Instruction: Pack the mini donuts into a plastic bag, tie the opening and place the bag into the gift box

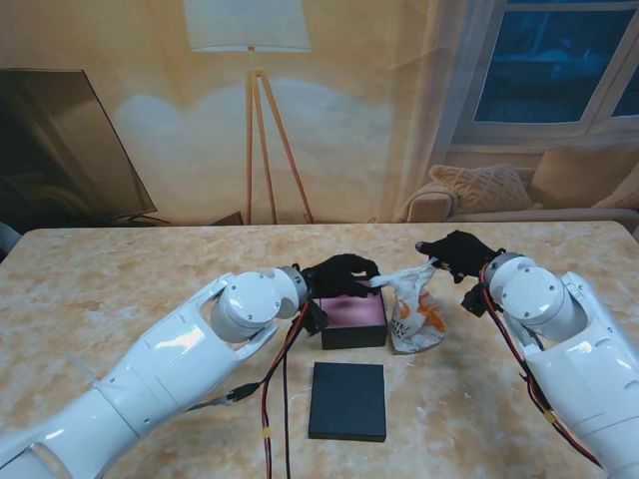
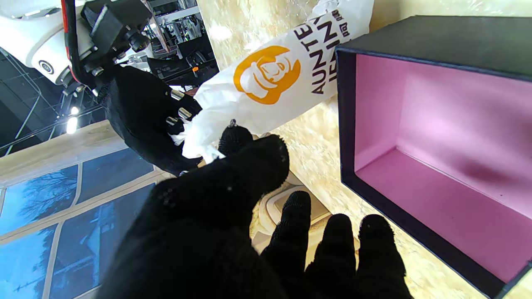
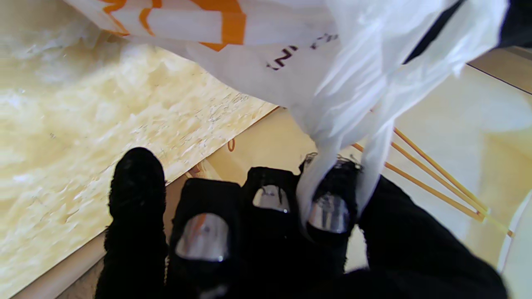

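The white plastic bag (image 1: 414, 309) with orange print stands on the table (image 1: 120, 289), just right of the open pink-lined gift box (image 1: 350, 319). The left hand (image 1: 342, 274) and right hand (image 1: 456, 253) each pinch a strip of its gathered top. The dark lid (image 1: 347, 400) lies nearer to the robot.

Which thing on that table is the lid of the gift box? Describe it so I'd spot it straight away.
Start at the marble-patterned table and find the open gift box with its pink inside, between the two arms. The lid lies flat just nearer to me than that box. It is a plain dark rectangle showing no pink, unlike the box and the white and orange plastic bag.
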